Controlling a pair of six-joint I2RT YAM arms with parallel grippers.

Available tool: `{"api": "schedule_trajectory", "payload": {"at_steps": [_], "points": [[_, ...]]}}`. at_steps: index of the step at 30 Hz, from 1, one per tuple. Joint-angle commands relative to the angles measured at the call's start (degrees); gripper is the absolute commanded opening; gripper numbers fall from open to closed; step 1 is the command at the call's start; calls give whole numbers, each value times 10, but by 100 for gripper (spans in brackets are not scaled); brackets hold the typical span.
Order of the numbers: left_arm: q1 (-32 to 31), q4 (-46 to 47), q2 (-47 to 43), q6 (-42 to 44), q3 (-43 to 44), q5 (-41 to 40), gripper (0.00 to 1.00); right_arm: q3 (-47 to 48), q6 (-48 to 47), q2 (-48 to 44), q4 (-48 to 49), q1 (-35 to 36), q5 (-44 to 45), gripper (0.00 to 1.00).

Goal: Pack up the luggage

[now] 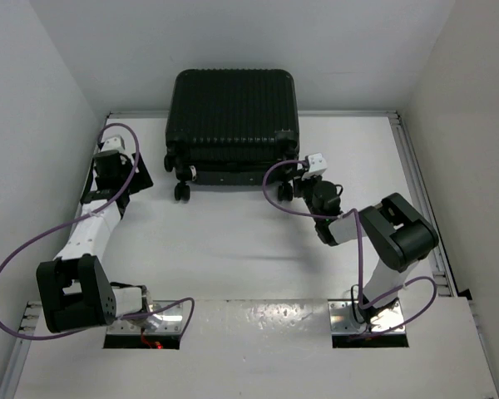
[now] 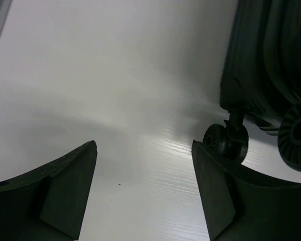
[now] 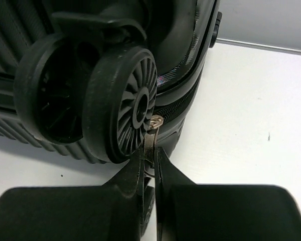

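Luggage point(image 1: 231, 116) lies at 12 o'clock on the table point(image 1: 233, 249), ribbed shell up and wheels toward the arms. Left gripper point(image 1: 140, 178) sits off its 8 o'clock corner, apart from the shell, near a wheel point(image 1: 181, 191). Right gripper point(image 1: 296, 178) is up against the 4 o'clock corner.

Left wrist view: the left gripper point(image 2: 144, 150) is spread wide with only bare table point(image 2: 115, 90) between its fingers. The luggage point(image 2: 266, 55) fills the 2 o'clock corner, and a small wheel point(image 2: 226, 141) stands just past the right fingertip.

Right wrist view: the right gripper point(image 3: 151, 153) is pinched tight on a metal zipper pull point(image 3: 151, 134) that hangs at the luggage point(image 3: 180, 45) corner. The pull lies right beside a spoked wheel point(image 3: 125, 103), at its 4 o'clock.
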Motion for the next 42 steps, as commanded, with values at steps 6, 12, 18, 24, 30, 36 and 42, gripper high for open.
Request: {"api": "schedule_trajectory", "payload": {"at_steps": [6, 12, 18, 24, 30, 36, 42], "points": [[-21, 30, 11, 31, 20, 77, 80, 3, 93, -17, 1, -59, -78, 0], [-21, 30, 11, 37, 20, 113, 75, 18, 157, -49, -62, -83, -109, 0], [-34, 17, -5, 69, -3, 100, 73, 21, 238, -94, -176, -110, -153, 0], [-54, 5, -5, 95, -3, 56, 73, 50, 326, -96, -270, -150, -201, 0], [-65, 5, 0, 101, -8, 42, 73, 116, 380, -86, -373, -198, -292, 0], [-83, 15, -10, 103, -19, 16, 73, 146, 412, -38, -347, -231, -375, 0], [-89, 15, -10, 117, -19, 22, 73, 160, 398, -18, -305, -230, -426, 0]]}}
